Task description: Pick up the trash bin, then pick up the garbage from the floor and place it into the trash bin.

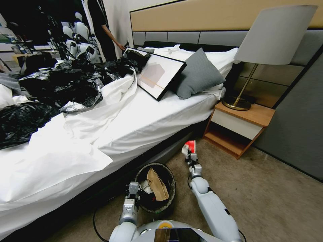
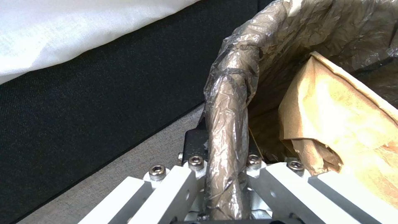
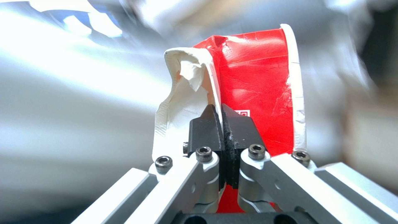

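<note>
The trash bin point(image 1: 170, 176) is a round bucket lined with a dark bag, held beside the bed. My left gripper point(image 1: 133, 189) is shut on its bag-covered rim point(image 2: 226, 124). Inside it lie a tan paper bag point(image 1: 157, 185) point(image 2: 344, 121) and white scraps point(image 1: 146, 187). My right gripper point(image 1: 189, 153) is raised to the right of the bin and beyond it, shut on a piece of garbage: a crumpled red-and-white packet point(image 1: 190, 146) point(image 3: 253, 90) that sticks up above its fingertips point(image 3: 207, 130).
A bed point(image 1: 141, 121) with white sheets and black plastic bags point(image 1: 57, 84) runs along my left. A framed picture point(image 1: 158, 75) and a grey pillow point(image 1: 196, 75) lie on it. A wooden nightstand point(image 1: 240, 129) with a lamp point(image 1: 272, 37) stands at the right. Open carpet point(image 1: 279, 195) lies to the right.
</note>
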`<state>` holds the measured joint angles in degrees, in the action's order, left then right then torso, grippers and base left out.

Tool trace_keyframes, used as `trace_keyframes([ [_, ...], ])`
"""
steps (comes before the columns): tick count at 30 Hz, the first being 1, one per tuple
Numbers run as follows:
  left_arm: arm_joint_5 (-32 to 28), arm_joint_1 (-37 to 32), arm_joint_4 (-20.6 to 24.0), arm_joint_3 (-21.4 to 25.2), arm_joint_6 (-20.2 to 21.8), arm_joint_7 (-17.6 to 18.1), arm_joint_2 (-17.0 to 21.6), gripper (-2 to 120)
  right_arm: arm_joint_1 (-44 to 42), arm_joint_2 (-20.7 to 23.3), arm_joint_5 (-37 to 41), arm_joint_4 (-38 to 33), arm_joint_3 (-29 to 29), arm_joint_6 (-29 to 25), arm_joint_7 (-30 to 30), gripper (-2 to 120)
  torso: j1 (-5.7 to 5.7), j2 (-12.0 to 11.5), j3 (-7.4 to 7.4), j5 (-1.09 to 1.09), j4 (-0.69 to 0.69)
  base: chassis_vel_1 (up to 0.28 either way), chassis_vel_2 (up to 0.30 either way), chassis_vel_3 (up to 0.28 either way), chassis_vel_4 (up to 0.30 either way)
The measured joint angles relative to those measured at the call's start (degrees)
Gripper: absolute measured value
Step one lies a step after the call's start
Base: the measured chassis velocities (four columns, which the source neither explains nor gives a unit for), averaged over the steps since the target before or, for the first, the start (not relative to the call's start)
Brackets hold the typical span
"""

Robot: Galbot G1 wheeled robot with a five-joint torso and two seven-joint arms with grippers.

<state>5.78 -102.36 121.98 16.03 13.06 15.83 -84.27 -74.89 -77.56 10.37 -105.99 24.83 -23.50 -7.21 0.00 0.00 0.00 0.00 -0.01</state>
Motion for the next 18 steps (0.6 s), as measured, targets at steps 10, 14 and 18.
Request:
trace_keyframes([
  [10, -1.0, 0.3, 0.2, 0.1, 0.2, -0.1, 0.4, 1, -11.7, 4.4, 3.1, -15.9, -6.5, -1.2, -6.9, 0, 0.00, 0.0, 0.00, -0.01, 0.01, 0.000, 0.000, 0.000, 0.000],
  [14, -1.0, 0.4, 0.1, 0.0, 0.2, -0.1, 0.4, 1, -14.6, 5.5, -0.2, -15.1, -10.2, -2.5, -7.9, 0, 0.00, 0.0, 0.00, 0.00, 0.01, 0.000, 0.000, 0.000, 0.000],
  [18, -1.1, 0.4, 0.2, 0.0, 0.2, -0.1, 0.4, 1, -16.6, 5.6, -3.3, -11.9, -13.5, -4.4, -8.3, 0, 0.00, 0.0, 0.00, 0.00, 0.01, 0.000, 0.000, 0.000, 0.000],
])
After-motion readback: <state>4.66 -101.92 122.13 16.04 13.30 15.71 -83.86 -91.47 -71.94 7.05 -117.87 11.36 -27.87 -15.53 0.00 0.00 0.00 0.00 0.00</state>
